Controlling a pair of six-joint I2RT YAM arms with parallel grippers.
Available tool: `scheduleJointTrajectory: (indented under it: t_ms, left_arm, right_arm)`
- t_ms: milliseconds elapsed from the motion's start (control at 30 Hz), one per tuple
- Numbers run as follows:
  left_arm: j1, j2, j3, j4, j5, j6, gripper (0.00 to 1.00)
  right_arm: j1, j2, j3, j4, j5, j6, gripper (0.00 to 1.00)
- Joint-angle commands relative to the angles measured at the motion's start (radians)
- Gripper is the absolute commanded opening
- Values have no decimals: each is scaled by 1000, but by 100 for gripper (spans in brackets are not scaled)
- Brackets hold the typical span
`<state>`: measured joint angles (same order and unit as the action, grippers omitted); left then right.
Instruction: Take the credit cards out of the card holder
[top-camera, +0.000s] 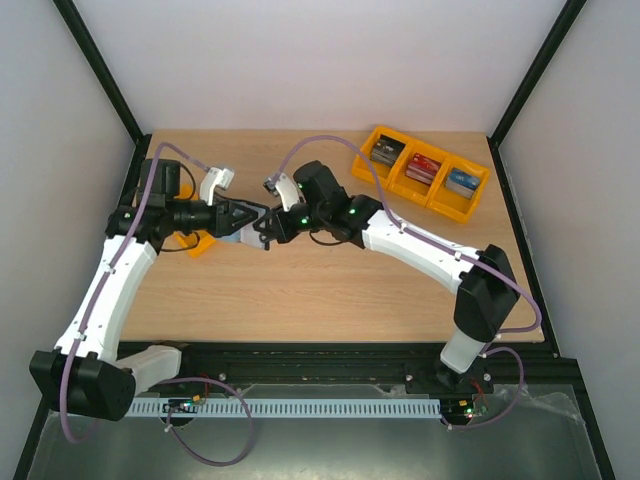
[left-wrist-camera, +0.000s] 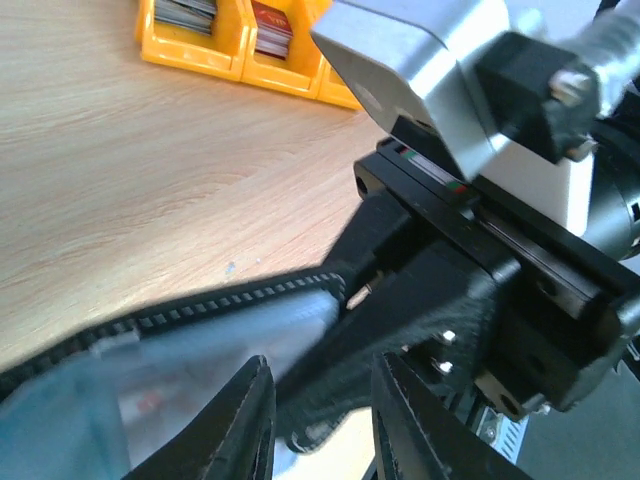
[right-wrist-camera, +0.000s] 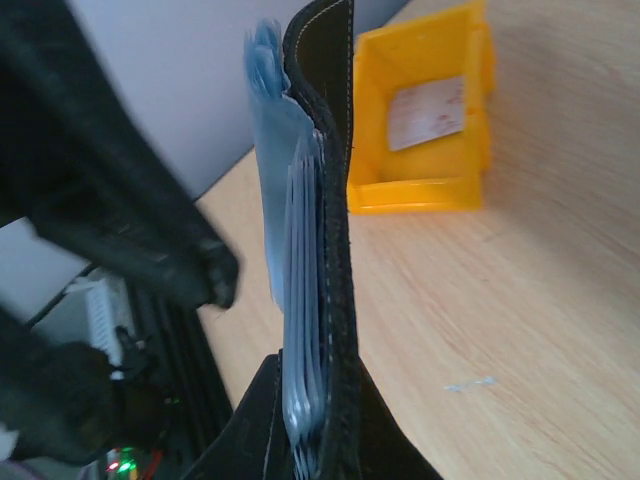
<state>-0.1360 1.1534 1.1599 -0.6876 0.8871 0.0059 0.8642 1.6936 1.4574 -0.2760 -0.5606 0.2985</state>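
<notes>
The black card holder (right-wrist-camera: 336, 180) hangs edge-on above the table, and my right gripper (right-wrist-camera: 315, 405) is shut on its lower end. Its grey-blue clear pockets (right-wrist-camera: 300, 250) fan out to the left of the cover. In the left wrist view the holder's stitched edge (left-wrist-camera: 240, 298) and a blurred pocket (left-wrist-camera: 190, 360) lie just ahead; a faint red mark shows through the pocket. My left gripper (left-wrist-camera: 325, 430) is at the holder, its jaws partly apart without pinching it. One pale credit card (right-wrist-camera: 427, 112) with red marks lies in a small yellow tray (right-wrist-camera: 420, 190). Both grippers meet mid-table (top-camera: 243, 216), (top-camera: 263, 232).
A row of yellow trays (top-camera: 425, 172) with stacks of dark, red and blue cards stands at the back right, also showing in the left wrist view (left-wrist-camera: 200, 55). The small yellow tray (top-camera: 198, 243) sits under my left arm. Black frame posts border the table.
</notes>
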Motion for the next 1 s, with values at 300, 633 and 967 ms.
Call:
scheduleJointTrajectory:
  t_ms: [300,633,967]
  left_arm:
    - [49,-53,-26,22,-6,-12,35]
    - [40,-68,-46,9,44,6,38]
    - [22,-61,0,-46,189,66,37]
  right_arm:
    - [-74,-129,-89,237,-326,60,2]
    - [-84,-152,-104,316,-436,77,2]
    - [-99,-193,-66,214,-515,-39,2]
